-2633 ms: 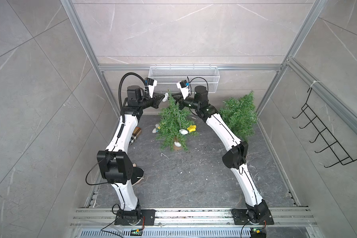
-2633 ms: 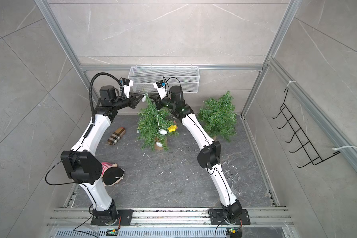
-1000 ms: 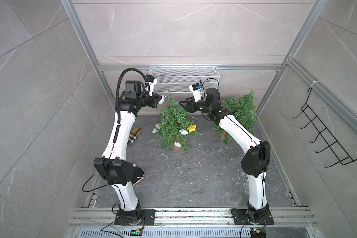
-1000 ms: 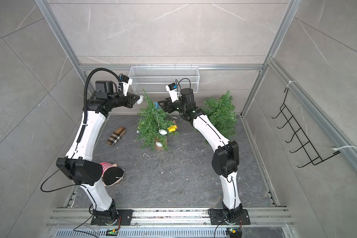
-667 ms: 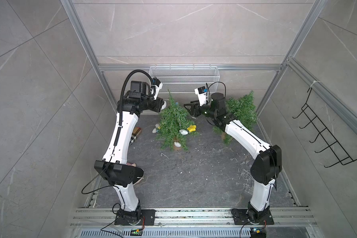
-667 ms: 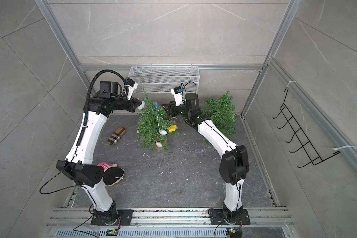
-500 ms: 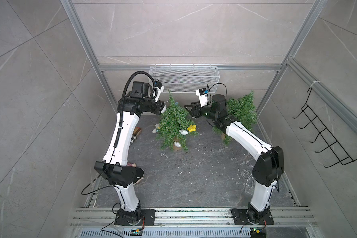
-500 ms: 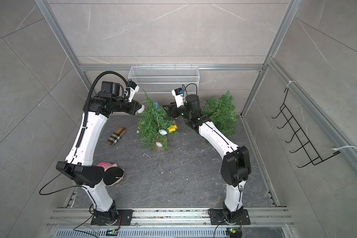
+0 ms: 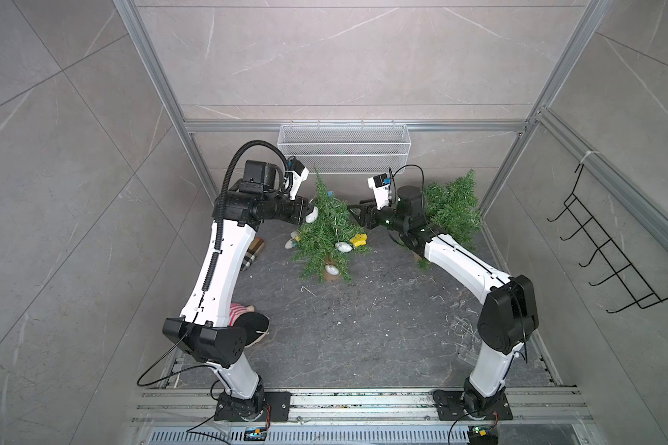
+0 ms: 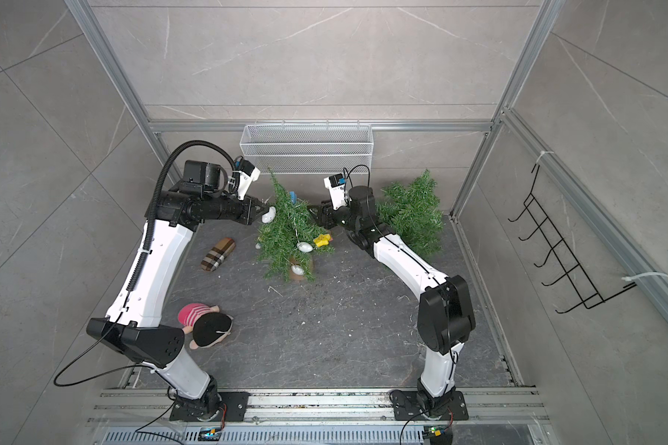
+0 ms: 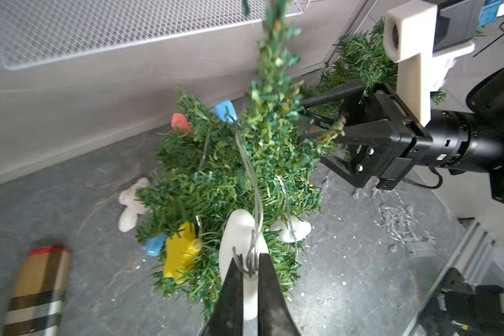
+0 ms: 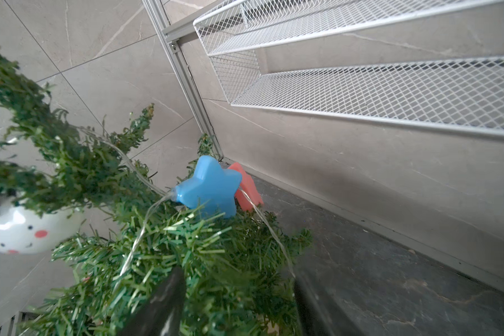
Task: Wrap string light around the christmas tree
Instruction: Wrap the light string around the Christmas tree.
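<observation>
**Setting.** Grey stone-tiled booth in an aluminium frame. It has a dark slate floor (image 9: 344, 339), one white wire-mesh basket (image 9: 344, 154) on the back wall and one black wire hook rack (image 9: 610, 250) on a side wall.

**Top views.**
- One small green artificial christmas tree (image 9: 324, 239) stands upright near the back wall.
- One second, bushier green tree (image 9: 454, 208) stands undecorated behind the right arm.
- The string light (image 9: 343, 246), a thin silvery wire carrying plastic lamps, already drapes the first tree.
- There are two arms. The left gripper (image 9: 308, 211) is at one upper flank of the tree and the right gripper (image 9: 357, 214) at the opposite flank. They appear stationed there to pass the strand round the crown.
- Strays on the floor: one tan plaid roll (image 10: 217, 254) and one pink-and-black plush toy (image 10: 205, 325).

**Left wrist view.**
- The left gripper (image 11: 249, 259) is pinched tight on a bunched loop of wire, right against a white lamp (image 11: 239, 232).
- Holding the wire rather than the lamp probably keeps the strand free to be drawn taut.
- Lamps counted here: three white, two blue, one yellow, one red.
- The right gripper (image 11: 326, 136) has its jaws apart and holds nothing. A branch tip (image 11: 332, 132) lies between them.

**Right wrist view.**
- The right gripper (image 12: 236, 291) has its jaws spread over foliage.
- One blue star lamp (image 12: 207, 186) and one red lamp (image 12: 249, 192) sit ahead on the wire.
- A white lamp with a painted face (image 12: 24, 229) hangs beyond the tree, likely the one beside the left claw.
</observation>
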